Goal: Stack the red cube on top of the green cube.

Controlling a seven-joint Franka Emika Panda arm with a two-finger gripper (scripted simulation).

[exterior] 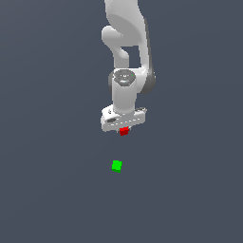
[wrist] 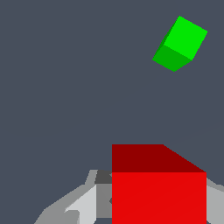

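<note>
exterior view: the green cube (exterior: 116, 165) sits alone on the grey tabletop (exterior: 47, 190), well apart from the end effector (exterior: 124, 130), which is closed around the red cube (exterior: 124, 131).

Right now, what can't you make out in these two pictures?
- Exterior view: the fingertips of the gripper are hidden behind the hand's body and the red cube.
- Wrist view: the red cube is cut off by the frame edge.
- Whether the red cube is lifted: unclear.
- The green cube shows fully.
</note>
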